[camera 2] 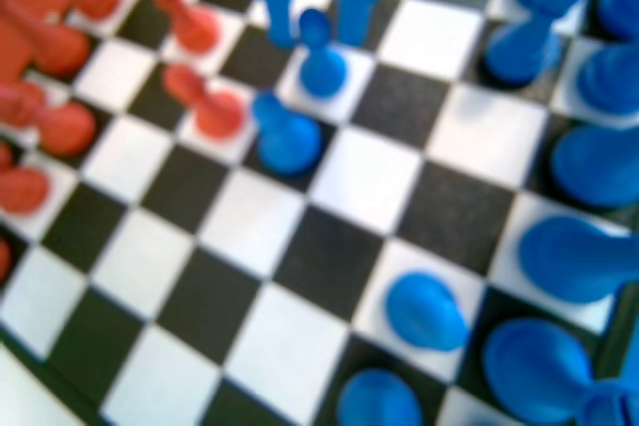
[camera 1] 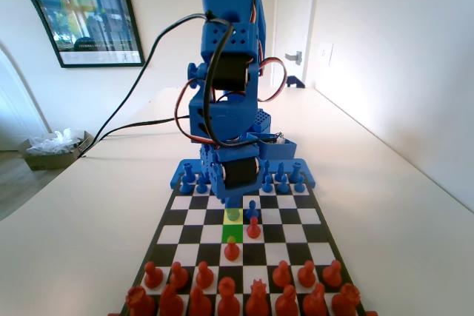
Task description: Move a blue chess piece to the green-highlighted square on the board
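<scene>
In the fixed view we see the board [camera 1: 296, 216] lying on the white worktop [camera 1: 400, 183], with the blue arm low over its far rows at the centre of the frame. The blue chess piece [camera 1: 233, 212] stands on the paler yellow-green cell [camera 1: 226, 216], directly under the arm, and the green-highlighted square [camera 1: 227, 233] lies just below it in the picture, bare. A red pawn [camera 1: 232, 249] stands one cell nearer the camera, and another red pawn [camera 1: 253, 228] just right of the green square. In the wrist view, the end effector [camera 2: 315, 32] hangs from the top edge with its jaws nearly closed, the blue pawn's [camera 2: 320, 57] head between them; whether they touch it we cannot tell.
</scene>
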Action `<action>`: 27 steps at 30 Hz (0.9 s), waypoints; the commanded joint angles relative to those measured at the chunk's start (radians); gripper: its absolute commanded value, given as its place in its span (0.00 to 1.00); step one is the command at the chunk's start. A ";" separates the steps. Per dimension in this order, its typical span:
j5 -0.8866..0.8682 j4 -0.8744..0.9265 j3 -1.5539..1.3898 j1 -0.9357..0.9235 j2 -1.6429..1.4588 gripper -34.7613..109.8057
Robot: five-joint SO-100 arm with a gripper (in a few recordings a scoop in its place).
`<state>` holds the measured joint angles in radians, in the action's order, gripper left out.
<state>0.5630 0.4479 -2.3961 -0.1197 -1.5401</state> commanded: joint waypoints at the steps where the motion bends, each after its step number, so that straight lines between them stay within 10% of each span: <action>1: 0.002 -0.015 0.018 -0.006 -0.018 0.28; 27: -0.009 0.032 0.067 -0.003 -0.021 0.25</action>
<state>0.5614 0.4172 -2.3976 -0.1150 -1.5401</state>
